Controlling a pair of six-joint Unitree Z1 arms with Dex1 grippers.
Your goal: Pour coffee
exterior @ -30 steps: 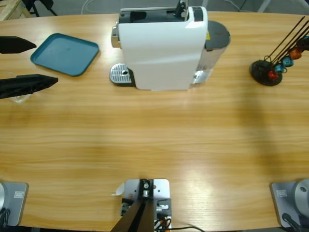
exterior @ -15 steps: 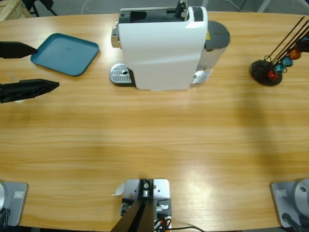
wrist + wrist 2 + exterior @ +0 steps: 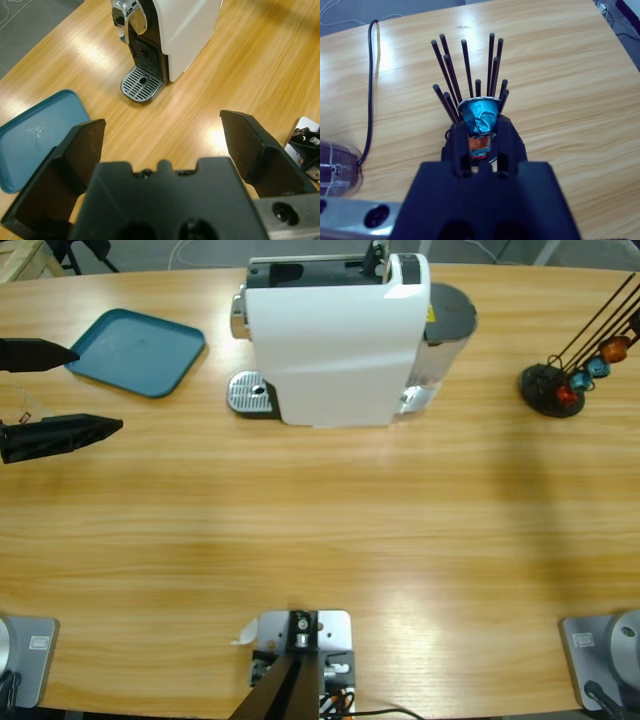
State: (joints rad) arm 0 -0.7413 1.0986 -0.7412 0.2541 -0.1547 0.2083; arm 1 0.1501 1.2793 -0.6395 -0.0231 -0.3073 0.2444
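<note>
The right hand (image 3: pixel 479 131) is clamped on a blue capsule (image 3: pixel 479 116) at the rack (image 3: pixel 470 95); the left hand (image 3: pixel 160 145) gapes wide near the tray (image 3: pixel 30 140). Yanked sideways, the capsule could snag the rods (or slip free). The machine (image 3: pixel 335 340) waits mid-table.

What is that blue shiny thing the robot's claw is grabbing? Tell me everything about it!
It is a small coffee capsule of crinkled, shiny blue foil with a silvery rim on top, shaped like a little cup that narrows downward. The right gripper has its two black jaws closed around it, one on each side. It sits upright in front of the black rods of the capsule rack, with an orange capsule showing just beneath it. The foil looks dented. Whether it touches the rack cannot be told.
</note>
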